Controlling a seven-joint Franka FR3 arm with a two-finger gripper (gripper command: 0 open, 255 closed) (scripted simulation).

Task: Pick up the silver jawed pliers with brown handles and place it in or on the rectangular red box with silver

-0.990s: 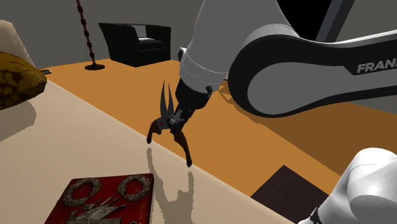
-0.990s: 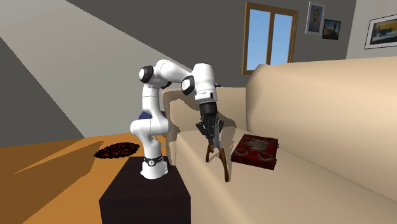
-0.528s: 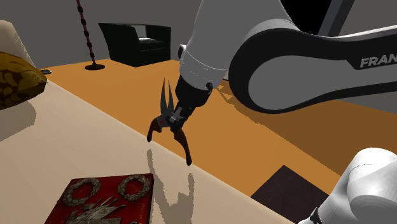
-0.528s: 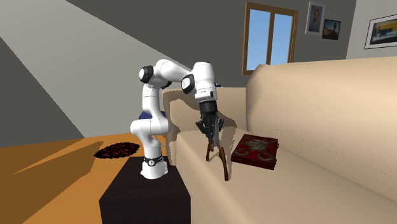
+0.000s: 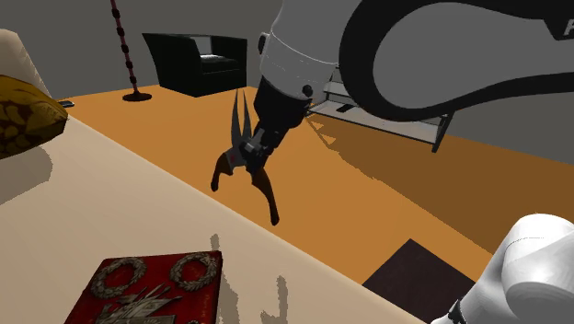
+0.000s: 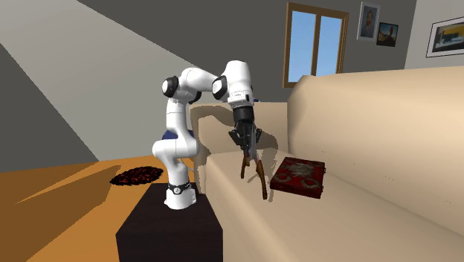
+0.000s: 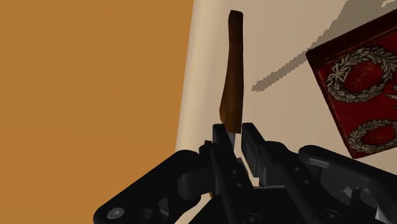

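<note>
My black gripper [image 5: 250, 153] is shut on the pliers [image 5: 261, 189], which hang in the air above the front edge of the beige sofa seat [image 5: 110, 193]. Their brown handles spread downward and the silver jaws point up beside the wrist. In the second exterior view the gripper [image 6: 245, 145] holds the pliers [image 6: 258, 176] just to the left of the red box [image 6: 300, 177]. The red box [image 5: 152, 287], with silver wreath ornaments, lies flat on the seat below the gripper in the shoulder view. In the wrist view the fingers [image 7: 249, 145] clasp the silver metal, a brown handle [image 7: 231, 79] sticking out beyond them, with the red box [image 7: 361, 89] off to one side.
A brown patterned cushion [image 5: 23, 115] lies at the shoulder view's left. A black armchair [image 5: 197, 61] and a lamp pole [image 5: 124, 46] stand on the orange floor [image 5: 368, 198] behind. The dark stand [image 6: 172, 227] sits beside the sofa, whose backrest [image 6: 387, 119] rises behind the box.
The arm has lifted the gripper and the held pliers higher above the sofa seat; their shadow on the seat has shifted toward the red box.
</note>
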